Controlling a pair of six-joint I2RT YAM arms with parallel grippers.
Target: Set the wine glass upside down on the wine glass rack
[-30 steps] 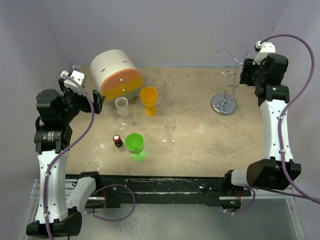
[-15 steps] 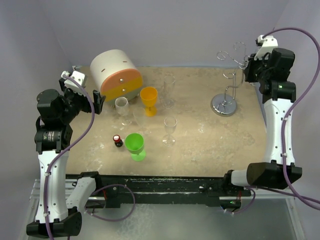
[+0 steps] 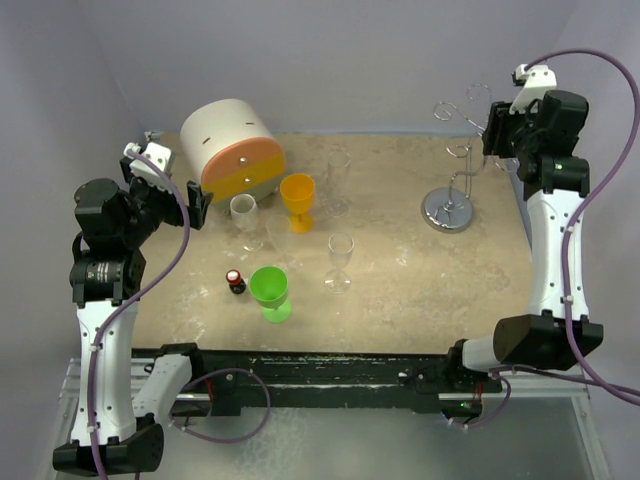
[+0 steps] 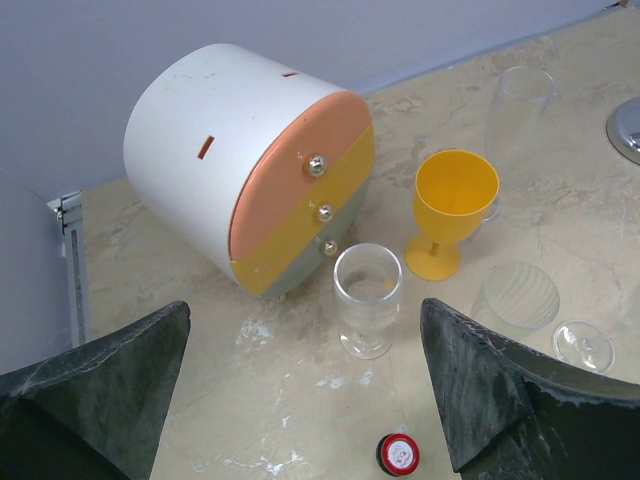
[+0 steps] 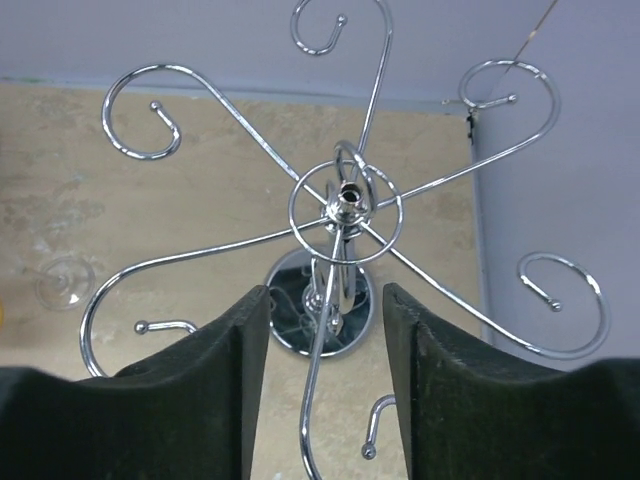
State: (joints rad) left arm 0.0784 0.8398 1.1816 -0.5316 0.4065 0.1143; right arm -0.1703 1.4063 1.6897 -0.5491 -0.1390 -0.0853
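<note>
The wine glass rack stands at the back right on its round chrome base. My right gripper is open and empty, high beside the rack's curly arms. In the right wrist view the gripper looks down on the rack's hub, and one wire arm runs between its fingers without touching them. A clear stemmed wine glass stands upright mid-table. My left gripper is open and empty at the left, above the table.
A white drum with orange and yellow drawers stands at the back left. Near it are a short clear glass, an orange goblet, a tall clear glass, a green goblet and a red-capped bottle.
My right gripper has risen a little and shifted back beside the top of the rack. The left arm and the glasses have not moved.
</note>
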